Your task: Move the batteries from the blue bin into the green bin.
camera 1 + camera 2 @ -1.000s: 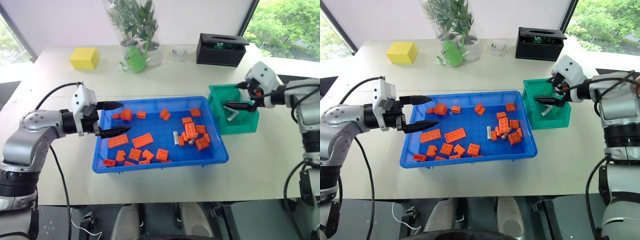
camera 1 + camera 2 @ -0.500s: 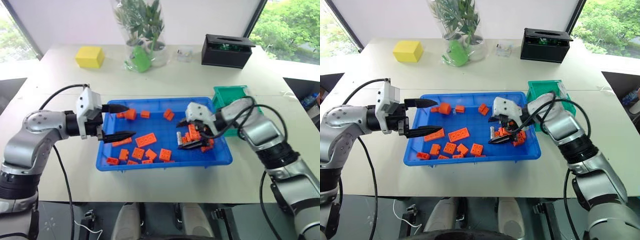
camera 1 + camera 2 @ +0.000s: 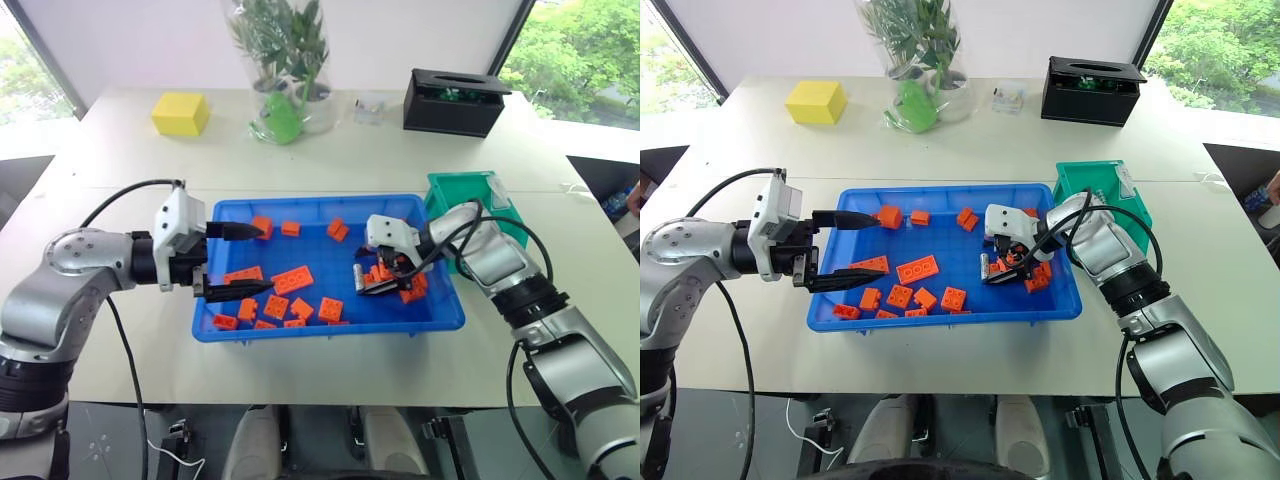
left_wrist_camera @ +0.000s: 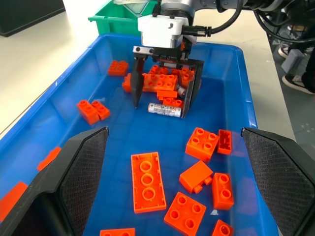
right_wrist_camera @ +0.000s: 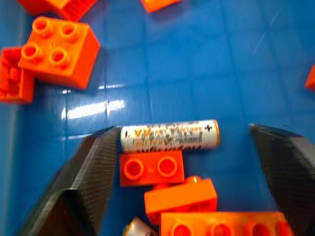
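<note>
The blue bin [image 3: 300,199] lies mid-table with several orange bricks [image 3: 290,280] scattered in it. One battery [image 4: 165,109], a silver cylinder, rests on the bin floor beside a brick cluster at the right. My right gripper [image 4: 161,110] points down over it, open, one finger [image 5: 93,172] at each end of the battery [image 5: 170,136]. The left finger is nearly touching it and the other stands apart. My left gripper [image 3: 245,260] hovers open over the bin's left end, holding nothing. The green bin [image 3: 470,190] stands against the blue bin's right side.
A yellow block [image 3: 180,113], a plant in a clear vase [image 3: 285,70], a small clear container [image 3: 367,105] and a black box [image 3: 455,100] line the table's far side. Bare tabletop surrounds the bins.
My right gripper swung from over the green bin left and down into the blue bin, and now straddles the battery. The left gripper has hardly moved. The camera view shifted a little.
</note>
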Controlling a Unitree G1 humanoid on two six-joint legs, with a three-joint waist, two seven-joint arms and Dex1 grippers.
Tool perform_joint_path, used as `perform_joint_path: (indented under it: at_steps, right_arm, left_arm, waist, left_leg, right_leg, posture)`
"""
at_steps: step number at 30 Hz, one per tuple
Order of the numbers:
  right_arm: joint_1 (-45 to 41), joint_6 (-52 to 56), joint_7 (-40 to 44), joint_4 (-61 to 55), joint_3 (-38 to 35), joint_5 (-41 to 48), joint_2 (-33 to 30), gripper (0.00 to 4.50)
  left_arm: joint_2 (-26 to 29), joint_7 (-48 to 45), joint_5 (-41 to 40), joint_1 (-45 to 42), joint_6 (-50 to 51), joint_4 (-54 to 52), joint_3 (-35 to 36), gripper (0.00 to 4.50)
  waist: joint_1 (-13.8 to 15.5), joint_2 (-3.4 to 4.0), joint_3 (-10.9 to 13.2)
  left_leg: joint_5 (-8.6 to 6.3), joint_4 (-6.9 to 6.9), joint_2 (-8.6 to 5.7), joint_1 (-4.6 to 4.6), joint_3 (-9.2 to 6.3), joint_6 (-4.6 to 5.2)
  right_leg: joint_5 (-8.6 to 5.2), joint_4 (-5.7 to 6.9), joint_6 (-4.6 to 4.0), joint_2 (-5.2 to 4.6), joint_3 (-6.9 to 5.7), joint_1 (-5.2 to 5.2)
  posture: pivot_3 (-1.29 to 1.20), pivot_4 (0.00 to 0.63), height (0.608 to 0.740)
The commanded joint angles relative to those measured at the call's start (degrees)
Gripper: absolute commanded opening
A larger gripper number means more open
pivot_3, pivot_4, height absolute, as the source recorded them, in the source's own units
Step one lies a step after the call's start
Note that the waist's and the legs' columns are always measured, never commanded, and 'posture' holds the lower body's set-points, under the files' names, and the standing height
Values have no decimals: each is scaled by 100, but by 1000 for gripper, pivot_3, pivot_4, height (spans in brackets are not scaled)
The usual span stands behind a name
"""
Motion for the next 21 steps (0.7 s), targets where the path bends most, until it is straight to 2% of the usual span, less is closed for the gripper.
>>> perform_joint_path:
  at_steps: [1, 2, 4, 8, 13, 17, 21]
  right_arm:
    - [-51, 62, 73, -138, -141, 83, 32, 2556]
    - [-52, 153, 80, -245, -203, 147, 30, 2203]
    - [-90, 337, 69, -457, -367, 266, 2, 2220]
    - [-449, 1097, -119, -778, -1139, 702, -230, 2220]
    - [-737, 1662, -447, -571, -2040, 930, -1013, 2220]
    - [-304, 1434, -551, -247, -2407, 791, -1833, 2220]
    - [166, 1244, -793, -40, -2593, 719, -2198, 2220]
  left_arm:
    - [43, -1, -63, -106, -20, -43, 88, 4500]
    - [34, -14, -54, -120, -33, -26, 68, 4500]
    - [18, -46, -44, -122, -53, -6, 28, 4500]
    - [-67, -98, 29, -154, -129, 91, -100, 4500]
    - [-185, -118, 77, -243, -216, 195, -238, 4500]
    - [-276, -180, 142, -333, -300, 313, -338, 4500]
    - [-340, -251, 207, -463, -389, 460, -437, 4500]
  waist:
    - [-2, 0, 0]
    - [-1, 0, 0]
    - [0, 0, 0]
    - [3, 1, 1]
    - [41, -2, 0]
    - [39, -5, -1]
    - [-35, -2, 1]
  left_leg:
    - [0, 0, 0, 0, -1, 0]
    - [0, 0, 0, 0, -1, 0]
    - [0, 0, 0, 0, -1, 0]
    - [0, 0, 1, 0, -1, 0]
    - [0, 1, -1, -2, -2, 0]
    - [-2, -6, -2, -3, 2, 3]
    - [-2, -5, -1, -1, 7, 3]
  right_leg:
    - [0, 0, 0, 0, 0, 0]
    - [0, 0, 0, 0, 0, 0]
    - [0, 1, 0, 0, 0, 0]
    - [1, 1, 2, 0, 0, -2]
    - [-1, -2, -2, -7, -1, 0]
    - [-2, -17, -4, -7, -8, 6]
    - [-2, -20, -4, -7, -2, 2]
  posture:
    - [0, 150, 736]
    - [0, 150, 736]
    - [0, 150, 736]
    - [0, 150, 736]
    - [0, 150, 736]
    - [0, 150, 736]
    - [0, 150, 736]
